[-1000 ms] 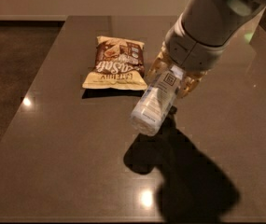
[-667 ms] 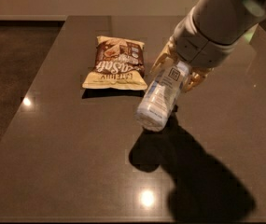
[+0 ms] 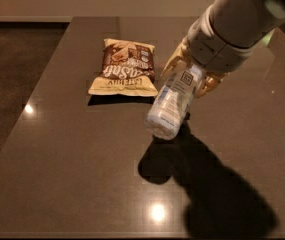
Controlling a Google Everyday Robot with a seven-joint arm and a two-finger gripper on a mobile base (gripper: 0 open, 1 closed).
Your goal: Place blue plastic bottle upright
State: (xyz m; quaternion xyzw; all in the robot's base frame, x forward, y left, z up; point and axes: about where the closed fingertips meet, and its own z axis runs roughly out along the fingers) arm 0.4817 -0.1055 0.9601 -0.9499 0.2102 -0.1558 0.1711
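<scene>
The hand [image 3: 192,74] is at the right of the scene, over the far-right part of the dark, glossy tabletop [image 3: 67,164]. It hangs from a thick pale grey arm [image 3: 237,24] that comes in from the upper right corner. Its two tan fingers [image 3: 174,61] are clamped around the upper part of the blue plastic bottle [image 3: 169,106], one on each side, so the hand is closed as far as the bottle's width allows.

The bottle is tilted, not upright. Its top end is tucked up into the hand, and the cap is hidden there. Its rounded base points down toward the near left. A whitish label with a small square logo shows just below the fingers. The clear bluish body below that has more printed markings. The base appears to hang just above the tabletop, with the round part of the dark shadow [image 3: 157,166] lying a little nearer than the base itself. That shadow widens toward the near right corner.

To the left of the bottle, a brown and cream snack bag [image 3: 124,66] lies flat on the tabletop, near the bottle but apart from it.
</scene>
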